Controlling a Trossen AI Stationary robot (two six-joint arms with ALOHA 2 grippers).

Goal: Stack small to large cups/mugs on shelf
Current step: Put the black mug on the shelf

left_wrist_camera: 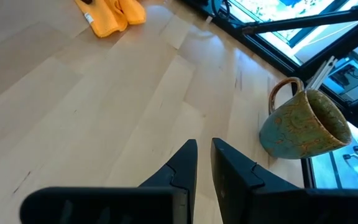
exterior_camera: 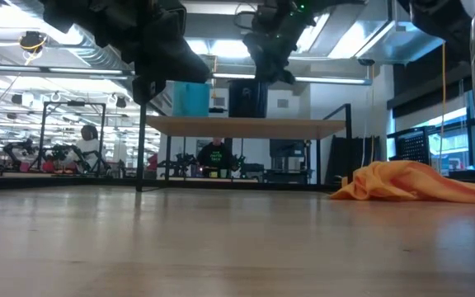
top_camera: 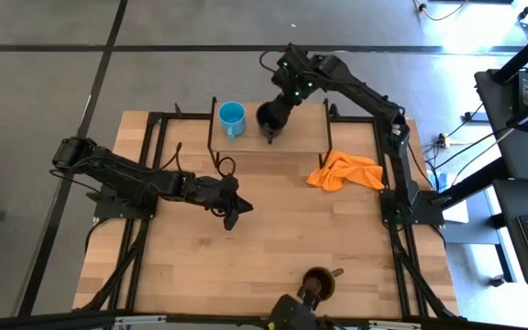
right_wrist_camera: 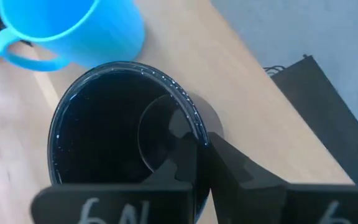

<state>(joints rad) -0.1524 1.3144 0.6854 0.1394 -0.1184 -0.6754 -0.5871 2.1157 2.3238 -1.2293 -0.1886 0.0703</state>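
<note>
The light-blue mug point(top_camera: 232, 117) and the black mug point(top_camera: 269, 119) stand side by side on the low wooden shelf point(top_camera: 305, 137) at the table's far side. In the low view the blue mug point(exterior_camera: 192, 99) and the black mug point(exterior_camera: 247, 99) rest on the shelf board point(exterior_camera: 303, 126). My right gripper point(right_wrist_camera: 202, 158) is shut on the black mug's rim. The brown/olive mug point(left_wrist_camera: 303, 121) stands upright near the table's near edge point(top_camera: 317, 282). My left gripper point(top_camera: 232, 209) hovers shut and empty over the table's middle. My right gripper holds the black mug by its rim point(right_wrist_camera: 194, 127), on the side away from the blue mug. One finger is inside the mug and one outside. The fingers come from above, pointing down. The mug is upright with its base on the shelf board.
An orange cloth point(top_camera: 345, 171) lies crumpled on the table to the right of the shelf and shows in the low view point(exterior_camera: 411, 181). Black frame rails run along the table's left and right sides. The shelf's right part is bare.
</note>
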